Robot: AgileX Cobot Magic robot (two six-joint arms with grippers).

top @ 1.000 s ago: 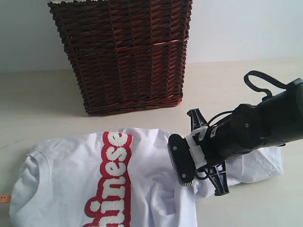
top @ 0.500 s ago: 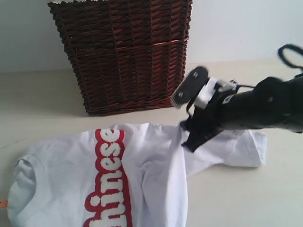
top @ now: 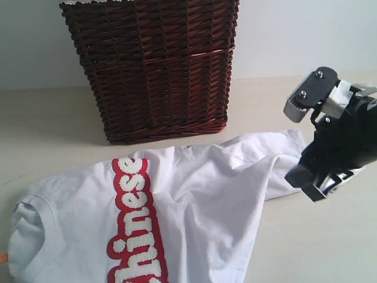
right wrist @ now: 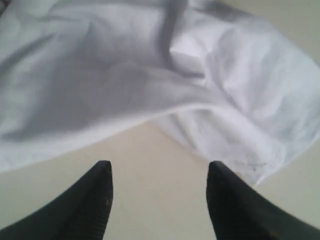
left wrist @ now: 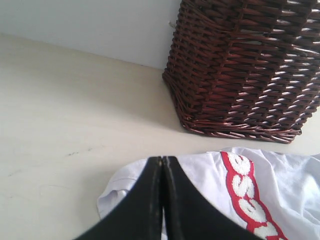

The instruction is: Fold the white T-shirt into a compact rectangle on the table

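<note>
The white T-shirt (top: 194, 200) lies spread and rumpled on the table (top: 47, 130), in front of the dark wicker basket (top: 153, 65), with its neck toward the left of the exterior view and its red-outlined lettering (top: 132, 218) running down the cloth. The right gripper (top: 296, 143) hangs at the shirt's right end with its jaws wide apart and nothing between them. In the right wrist view its two dark fingers (right wrist: 95, 200) frame bare table, and the shirt's wrinkled edge lies just beyond their tips. The left gripper (left wrist: 162, 161) is clenched, fingers pressed flat together. It is held up short of the shirt, pointing towards its left part. No cloth is pinched between them.
</note>
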